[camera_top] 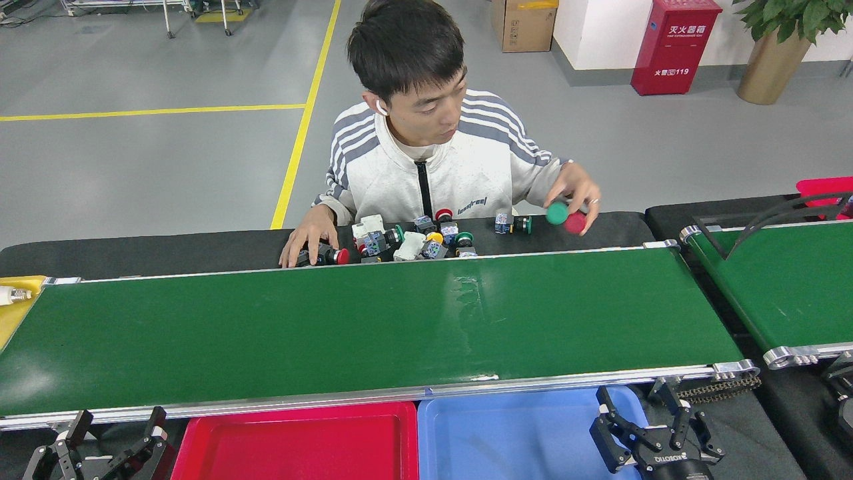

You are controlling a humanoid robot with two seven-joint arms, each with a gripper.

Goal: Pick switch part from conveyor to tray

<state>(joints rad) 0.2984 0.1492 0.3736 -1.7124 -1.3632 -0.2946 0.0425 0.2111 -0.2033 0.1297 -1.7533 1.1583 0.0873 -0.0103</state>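
Note:
The conveyor point(373, 327) is a long glossy green belt with silver rails across the middle, and no part lies on it. A pile of switch parts point(406, 243) sits on the black surface behind its far rail. A person's hand point(574, 193) holds a green-capped and a red-capped part point(566, 216) above the belt's far right. Their other hand point(308, 240) rests on a red-capped part point(330, 255). A red tray point(296, 443) and a blue tray point(513, 437) lie in front of the near rail. My left gripper point(118, 423) is open at the bottom left. My right gripper point(643, 407) is open over the blue tray's right edge.
A shorter green belt point(793, 280) with a black bent bar point(766, 220) stands at the right. A yellow tray point(13, 313) is at the conveyor's left end. A drive chain point(720, 390) hangs at the conveyor's near right corner. A red bin point(823, 190) is at the far right.

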